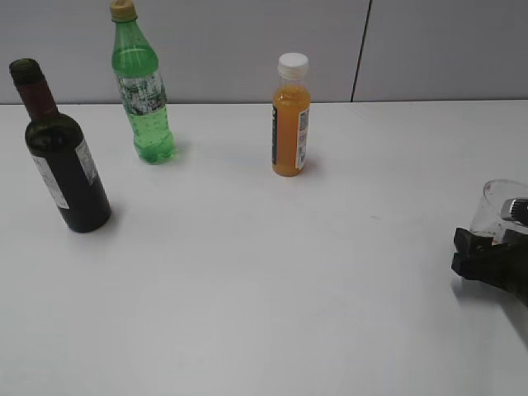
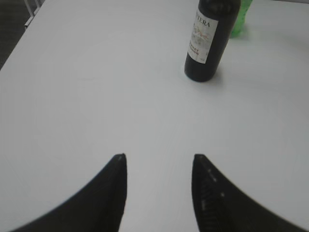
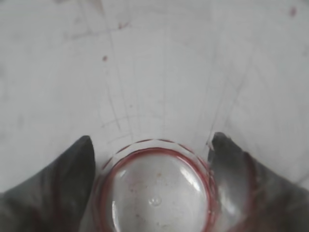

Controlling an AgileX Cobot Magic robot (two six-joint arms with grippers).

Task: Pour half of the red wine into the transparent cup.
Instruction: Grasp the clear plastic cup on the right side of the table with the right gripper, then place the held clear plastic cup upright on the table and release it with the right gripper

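Observation:
The red wine is in a dark glass bottle (image 1: pixel 66 177) with maroon neck foil and a white label, standing upright at the left of the white table. It also shows in the left wrist view (image 2: pixel 207 43), well ahead of my left gripper (image 2: pixel 159 157), which is open and empty above bare table. The transparent cup (image 1: pixel 495 206) is at the far right edge. In the right wrist view its pink-rimmed base (image 3: pixel 154 193) sits between the fingers of my right gripper (image 3: pixel 152 145), which touch it on both sides. That gripper also shows in the exterior view (image 1: pixel 487 252).
A green plastic soda bottle (image 1: pixel 144 99) stands behind the wine bottle, and part of it shows in the left wrist view (image 2: pixel 240 19). A small orange juice bottle (image 1: pixel 290 124) stands at the back centre. The table's left edge (image 2: pixel 19 34) is near.

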